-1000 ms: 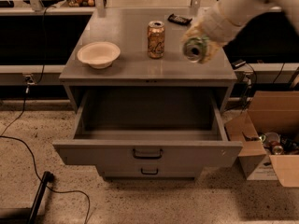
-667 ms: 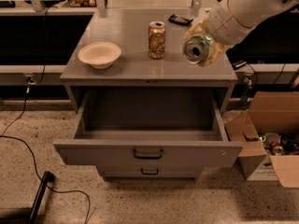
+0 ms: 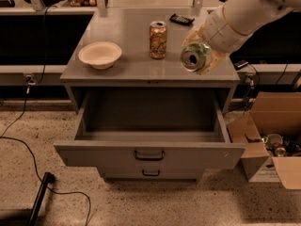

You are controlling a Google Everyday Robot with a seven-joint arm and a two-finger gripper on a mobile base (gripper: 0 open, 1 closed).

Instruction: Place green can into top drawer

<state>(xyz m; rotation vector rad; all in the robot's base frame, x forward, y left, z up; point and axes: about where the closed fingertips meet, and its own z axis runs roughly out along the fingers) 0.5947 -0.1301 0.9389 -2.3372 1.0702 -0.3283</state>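
I have the small green-and-white aluminium can (image 3: 192, 58) pinched in my pale two-finger gripper (image 3: 201, 55). It is tipped on its side, silver top toward the camera, just above the front edge of the grey cabinet top (image 3: 141, 72). The wide grey metal top drawer (image 3: 150, 119) stands open, lower and nearer the camera, so I judge the can must travel forward and down.

I hold green can (image 3: 193, 59) in my gripper (image 3: 201, 55) above cabinet's (image 3: 131, 69) right front edge: glossy aluminium, shiny silver end. Top drawer (image 3: 193, 157): matt grey metal. Bowl (image 3: 99, 54): matt cream. Box (image 3: 277, 119): brown cardboard.
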